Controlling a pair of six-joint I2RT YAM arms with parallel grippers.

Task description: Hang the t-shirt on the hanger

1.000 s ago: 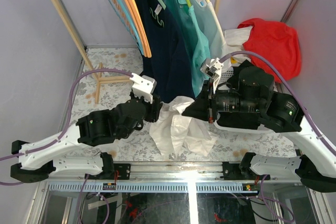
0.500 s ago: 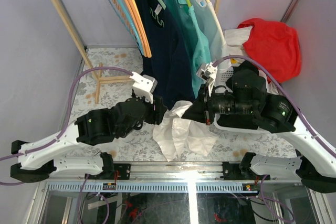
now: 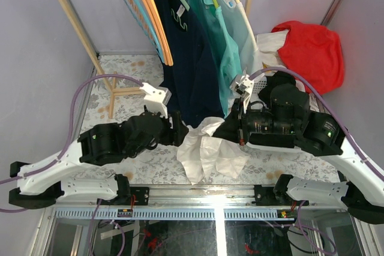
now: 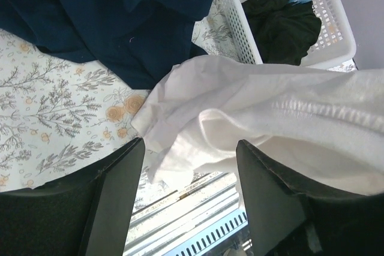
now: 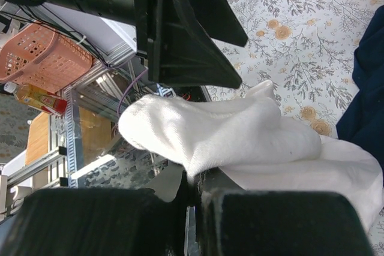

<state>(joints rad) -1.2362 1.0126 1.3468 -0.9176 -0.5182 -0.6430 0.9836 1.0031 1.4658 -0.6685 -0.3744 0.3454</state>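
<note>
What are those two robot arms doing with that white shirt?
The right gripper is pinching the white t-shirt, shut tight on a fold of it. The left gripper is right beside the cloth with its jaws apart, not gripping. The shirt droops between the two arms over the flowery table, in front of the clothes rack, and it is not hung up yet.
</note>
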